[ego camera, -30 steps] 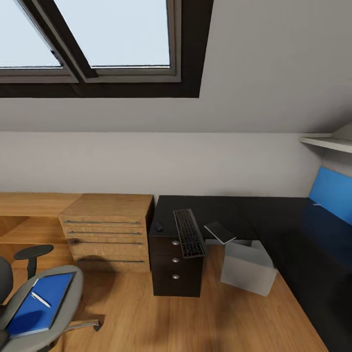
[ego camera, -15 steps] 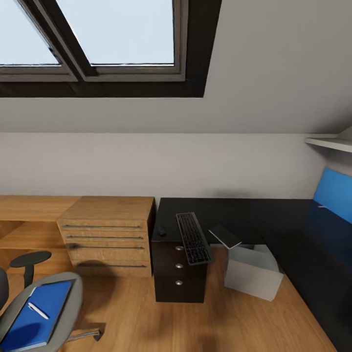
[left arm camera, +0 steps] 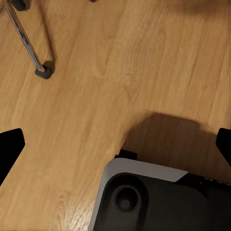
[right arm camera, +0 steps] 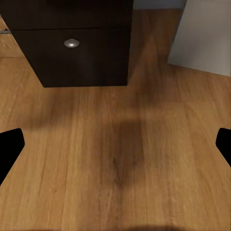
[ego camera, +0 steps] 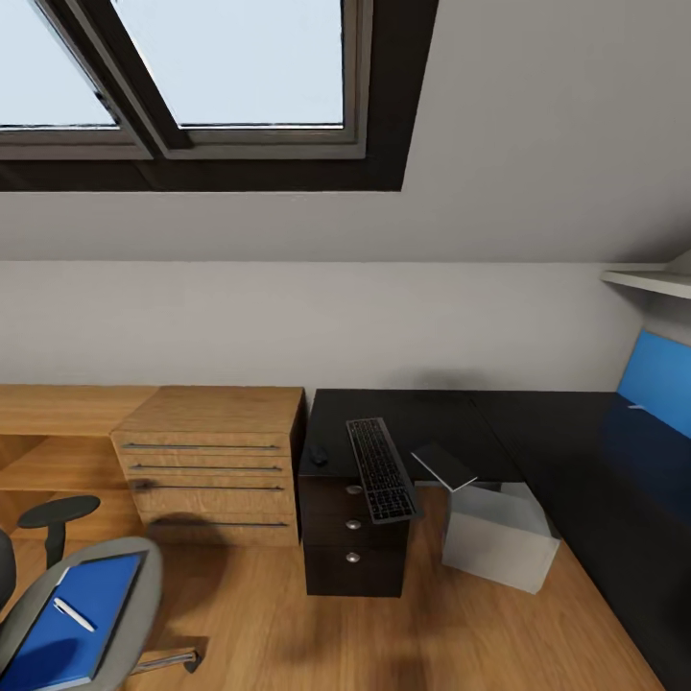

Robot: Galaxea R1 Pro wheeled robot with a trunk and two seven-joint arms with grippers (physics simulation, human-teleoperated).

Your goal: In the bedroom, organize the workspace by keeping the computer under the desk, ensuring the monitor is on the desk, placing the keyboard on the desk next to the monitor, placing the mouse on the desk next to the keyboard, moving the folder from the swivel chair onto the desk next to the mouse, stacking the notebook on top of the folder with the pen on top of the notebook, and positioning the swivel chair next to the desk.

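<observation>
The black desk (ego camera: 537,422) runs along the wall and turns at the right. On it lie the keyboard (ego camera: 382,468), overhanging the drawer front, the small black mouse (ego camera: 317,455) and the dark-grey notebook (ego camera: 443,465), which pokes past the edge. The light-grey computer (ego camera: 499,537) stands on the floor under the desk. At lower left the swivel chair (ego camera: 130,566) carries the blue folder (ego camera: 72,624) with the pen (ego camera: 74,614) on it. The monitor is out of view. My left gripper (left arm camera: 115,149) and right gripper (right arm camera: 115,147) are open over bare floor.
A light-wood drawer chest (ego camera: 211,461) stands left of the desk drawers (right arm camera: 71,43). A blue back panel (ego camera: 657,379) and a white shelf (ego camera: 648,280) are at the right. A chair leg with castor (left arm camera: 43,72) and my own base (left arm camera: 154,202) are near the left gripper.
The whole head view has shifted slightly, so the camera moved. The desk items, chair and folder keep their places relative to each other.
</observation>
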